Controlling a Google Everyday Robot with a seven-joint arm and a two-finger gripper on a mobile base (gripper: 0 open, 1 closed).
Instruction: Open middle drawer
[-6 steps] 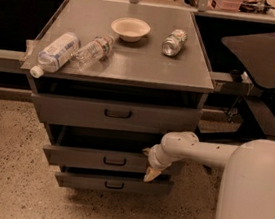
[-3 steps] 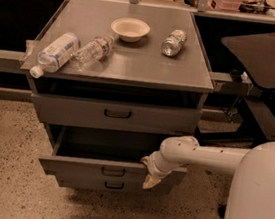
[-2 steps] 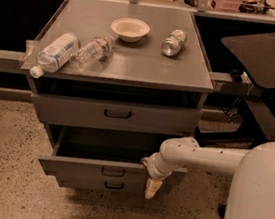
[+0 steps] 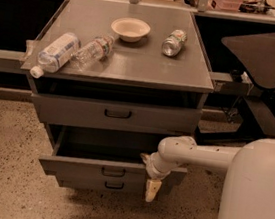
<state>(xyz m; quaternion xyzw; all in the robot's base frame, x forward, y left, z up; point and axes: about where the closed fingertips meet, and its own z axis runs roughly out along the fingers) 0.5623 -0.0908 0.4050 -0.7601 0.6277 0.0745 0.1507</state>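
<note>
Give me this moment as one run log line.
middle drawer: pulled out, interior showing | claw: pointing down by drawer front's right end, off the handle | cabinet top: bowl, large bottle, small bottle, can

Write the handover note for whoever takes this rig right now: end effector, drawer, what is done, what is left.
End effector: hangs pointing down in front of the right end of the middle drawer front, away from its handle. Whether it touches the front cannot be told.
Middle drawer: pulled well out, dark inside showing. The top drawer looks partly open above it, and the bottom drawer front shows just beneath.
Done: the drawer looks open.
Left: probably only to draw the arm clear, or to pull further by the handle if fuller opening is wanted.
</note>
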